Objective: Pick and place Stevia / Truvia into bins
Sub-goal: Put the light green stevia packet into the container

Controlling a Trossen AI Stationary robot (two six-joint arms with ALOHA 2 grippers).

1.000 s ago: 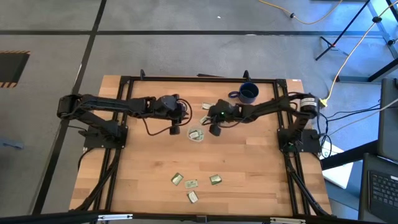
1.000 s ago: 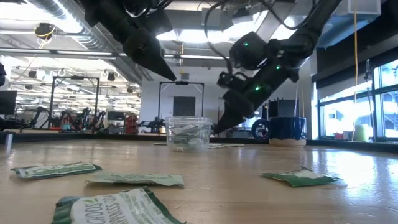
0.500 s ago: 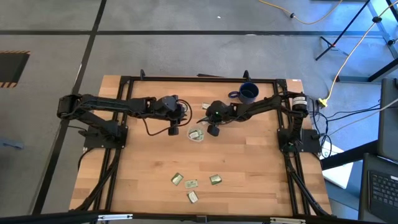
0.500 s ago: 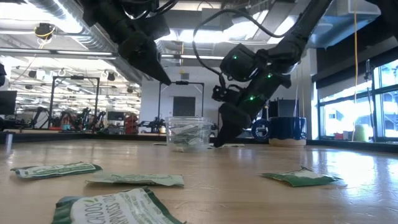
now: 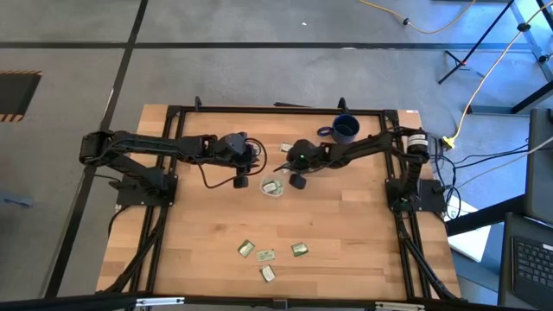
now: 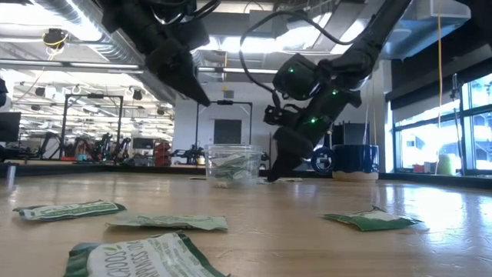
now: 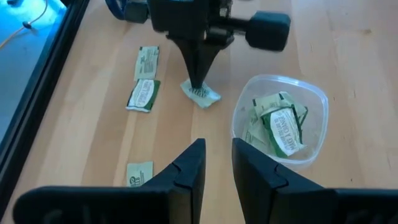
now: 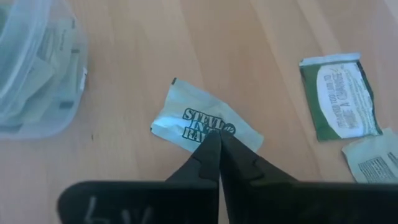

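A pale green and white Stevia sachet (image 8: 199, 121) lies on the table beside the clear plastic cup (image 5: 274, 187), which holds several sachets. My right gripper (image 8: 216, 144) points down at this sachet and is shut on it; it also shows in the left wrist view (image 7: 199, 87) and the low view (image 6: 270, 177). My left gripper (image 7: 217, 163) hovers above the table at the cup's far left side (image 6: 201, 98), open by a narrow gap and holding nothing. More sachets (image 7: 143, 94) lie flat on the wood nearby. My right gripper has the sachet by the middle of one long edge (image 8: 208, 138), pinched between the two fingertips. The fingers come steeply from above, pointing down. The sachet still lies on the table, with its printed face up.
A dark blue mug (image 5: 345, 129) stands near the table's far edge, right of the right gripper. Two sachets (image 8: 339, 102) lie close to the held one. Several sachets (image 5: 265, 256) lie toward the near edge, with bare wood between them and the cup.
My right gripper has moved a little toward the table's left and come down until its fingertips reached the sachet beside the cup; over the last half second it has stayed there. The cup and the other sachets have not moved.
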